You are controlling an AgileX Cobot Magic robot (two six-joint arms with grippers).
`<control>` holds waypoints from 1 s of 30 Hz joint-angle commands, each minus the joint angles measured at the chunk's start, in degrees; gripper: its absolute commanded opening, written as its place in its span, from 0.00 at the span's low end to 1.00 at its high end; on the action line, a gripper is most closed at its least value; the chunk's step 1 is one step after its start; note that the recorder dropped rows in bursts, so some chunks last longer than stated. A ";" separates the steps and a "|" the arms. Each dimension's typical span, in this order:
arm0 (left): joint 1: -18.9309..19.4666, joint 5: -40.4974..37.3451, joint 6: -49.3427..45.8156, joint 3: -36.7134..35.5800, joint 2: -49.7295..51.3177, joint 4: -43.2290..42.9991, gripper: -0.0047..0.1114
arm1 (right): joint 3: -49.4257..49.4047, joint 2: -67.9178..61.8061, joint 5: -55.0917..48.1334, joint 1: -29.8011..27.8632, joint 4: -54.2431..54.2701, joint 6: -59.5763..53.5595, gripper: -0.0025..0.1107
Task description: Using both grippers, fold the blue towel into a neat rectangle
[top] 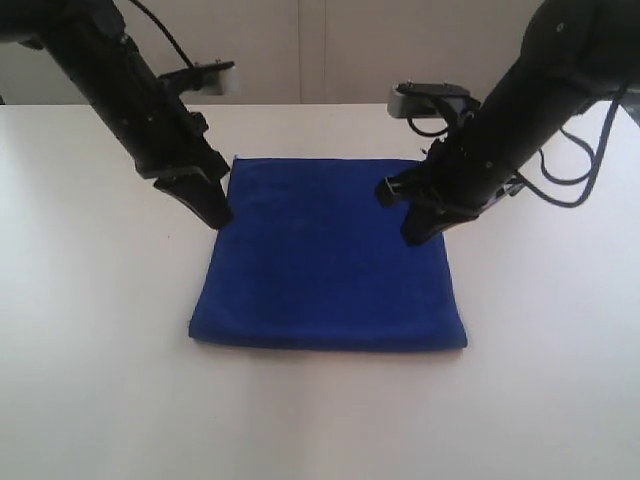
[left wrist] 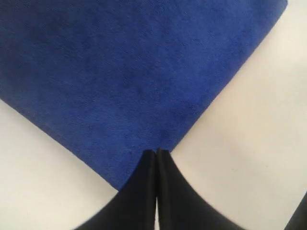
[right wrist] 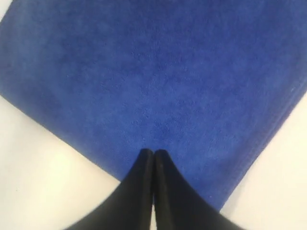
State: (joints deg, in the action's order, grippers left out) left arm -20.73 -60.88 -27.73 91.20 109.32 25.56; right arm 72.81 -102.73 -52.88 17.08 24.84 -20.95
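White table (top: 100,400) w/ blue towel (top: 330,270) flat; left gripper (top: 218,215), right gripper (top: 415,235) both closed tight, empty.

Exterior view: the left arm (top: 120,80) and right arm (top: 540,90) run out past the top edge. The left gripper (top: 218,215) hides a stretch of one side edge of the blue towel (top: 330,260), and the right gripper (top: 412,235) hides part of the other. Neither tip touches cloth. Both wrist views crop the towel; its stacked layers are too soft to count.
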 commanded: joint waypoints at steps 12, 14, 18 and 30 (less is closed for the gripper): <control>-3.92 27.02 2.23 -22.94 -2.24 3.80 0.04 | -16.54 -0.38 21.21 3.96 6.69 0.41 0.02; -3.92 27.69 2.23 -23.91 -2.13 3.80 0.04 | -16.93 -1.45 21.77 3.96 6.71 0.41 0.02; -3.92 28.12 2.23 -25.23 -1.27 3.94 0.04 | -16.96 -3.59 21.12 3.96 6.81 0.41 0.02; -3.92 31.05 2.01 -29.48 -0.77 3.48 0.04 | -16.96 -3.59 19.08 3.96 5.41 0.89 0.02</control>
State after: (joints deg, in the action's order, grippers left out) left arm -24.43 -30.29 -25.75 62.93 108.55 28.99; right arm 56.09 -106.44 -33.47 21.01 31.35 -20.53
